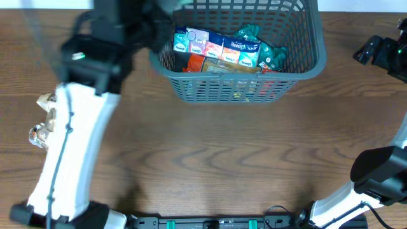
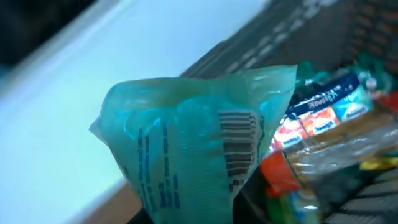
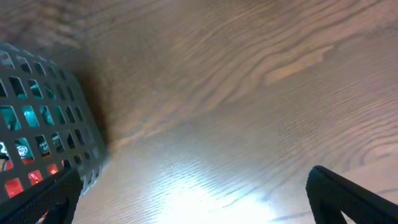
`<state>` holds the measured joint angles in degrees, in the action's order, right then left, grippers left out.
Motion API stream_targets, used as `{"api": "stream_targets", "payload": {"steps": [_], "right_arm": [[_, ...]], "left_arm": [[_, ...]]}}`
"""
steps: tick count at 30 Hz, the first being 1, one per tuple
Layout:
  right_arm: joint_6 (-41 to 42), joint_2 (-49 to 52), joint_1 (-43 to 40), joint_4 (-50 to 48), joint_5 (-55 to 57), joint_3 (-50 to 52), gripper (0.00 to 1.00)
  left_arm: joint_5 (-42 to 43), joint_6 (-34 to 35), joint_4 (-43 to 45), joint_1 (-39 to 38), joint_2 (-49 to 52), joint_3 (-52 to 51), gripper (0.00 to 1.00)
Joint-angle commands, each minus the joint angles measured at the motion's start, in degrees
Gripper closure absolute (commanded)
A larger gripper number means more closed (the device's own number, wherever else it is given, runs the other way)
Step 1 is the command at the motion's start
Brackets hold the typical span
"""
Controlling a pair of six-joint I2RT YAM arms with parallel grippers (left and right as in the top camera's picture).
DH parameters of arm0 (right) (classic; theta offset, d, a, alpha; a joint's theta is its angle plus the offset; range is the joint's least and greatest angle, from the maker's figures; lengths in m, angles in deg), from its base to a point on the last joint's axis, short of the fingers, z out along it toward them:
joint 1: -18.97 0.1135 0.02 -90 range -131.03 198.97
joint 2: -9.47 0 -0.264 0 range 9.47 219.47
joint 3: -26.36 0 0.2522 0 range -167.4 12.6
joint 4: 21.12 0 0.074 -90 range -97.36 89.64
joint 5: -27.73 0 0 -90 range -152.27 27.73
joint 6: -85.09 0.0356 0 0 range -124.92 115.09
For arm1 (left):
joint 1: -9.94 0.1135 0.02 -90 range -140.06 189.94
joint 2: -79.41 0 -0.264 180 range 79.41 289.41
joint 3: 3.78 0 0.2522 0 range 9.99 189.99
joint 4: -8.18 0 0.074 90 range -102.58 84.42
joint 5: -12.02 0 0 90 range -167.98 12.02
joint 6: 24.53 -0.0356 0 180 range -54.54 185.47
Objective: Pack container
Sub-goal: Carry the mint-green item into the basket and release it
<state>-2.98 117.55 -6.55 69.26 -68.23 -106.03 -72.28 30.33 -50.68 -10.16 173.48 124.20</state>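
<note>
The white left arm reaches forward, left gripper pinching a green plastic packet. The black right gripper holds its fingers wide apart.

right gripper fingers spread wide, wood table behind, grey lattice container corner at left, teal and red packets showing through slots.
</note>
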Motion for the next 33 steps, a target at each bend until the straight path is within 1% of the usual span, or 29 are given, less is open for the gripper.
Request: {"api": "stream_targets", "payload": {"steps": [1,4,6,9,12,13,14,15,16,17,18,19,20,22,25,28,30,33], "right_arm": [[-0.3,0.5,-0.3,0.2,-0.1,0.2,0.01],[-0.3,0.5,-0.3,0.2,-0.1,0.2,0.01],[-0.3,0.5,-0.3,0.2,-0.1,0.2,0.01],[-0.3,0.5,-0.3,0.5,-0.1,0.2,0.01],[-0.5,0.5,-0.3,0.6,-0.1,0.2,0.01],[-0.5,0.5,-0.3,0.6,-0.1,0.2,0.01],[-0.5,0.5,-0.3,0.6,-0.1,0.2,0.01],[-0.5,0.5,-0.3,0.6,-0.1,0.2,0.01],[-0.5,0.5,-0.3,0.6,-0.1,0.2,0.01],[-0.5,0.5,-0.3,0.6,-0.1,0.2,0.01],[-0.5,0.5,-0.3,0.6,-0.1,0.2,0.01],[-0.5,0.5,-0.3,0.6,-0.1,0.2,0.01],[-0.5,0.5,-0.3,0.6,-0.1,0.2,0.01],[-0.7,0.5,-0.3,0.5,-0.1,0.2,0.01],[-0.8,0.5,-0.3,0.6,-0.1,0.2,0.01],[-0.7,0.5,-0.3,0.6,-0.1,0.2,0.01],[-0.7,0.5,-0.3,0.6,-0.1,0.2,0.01],[-0.7,0.5,-0.3,0.8,-0.1,0.2,0.01]], "left_arm": [[-2.3,-15.5,4.0,-4.0,6.0,0.5,0.94],[-2.3,-15.9,9.9,-6.1,11.5,0.5,0.94],[-2.3,-15.9,11.7,-6.6,14.9,0.5,0.94],[-2.3,-15.8,11.3,-6.8,20.7,0.5,0.94],[-2.3,-15.5,10.2,-6.7,23.9,0.5,0.94],[-2.3,-14.7,10.0,-6.7,24.9,0.5,0.89],[-2.3,-13.7,10.0,-6.7,25.6,0.5,0.78],[-2.3,-13.0,9.9,-6.7,26.0,0.5,0.70],[-2.3,-12.7,9.6,-6.7,26.5,0.5,0.57],[-2.3,-12.6,9.2,-6.7,26.5,0.5,0.41],[-2.3,-12.6,8.8,-6.7,26.6,0.4,0.17],[-2.3,-12.6,8.4,-6.7,26.5,0.4,0.10],[-2.3,-12.6,8.1,-6.7,26.3,0.4,0.06],[-2.4,-12.6,7.8,-6.7,25.5,0.4,0.01],[-3.0,-12.6,7.8,-6.6,22.5,0.5,0.01],[-8.5,-12.5,9.9,-5.6,18.2,0.5,0.02],[-10.3,-12.3,11.1,-3.9,14.5,0.5,0.02],[-10.3,-7.8,11.6,-0.2,8.8,0.6,0.02]]}}
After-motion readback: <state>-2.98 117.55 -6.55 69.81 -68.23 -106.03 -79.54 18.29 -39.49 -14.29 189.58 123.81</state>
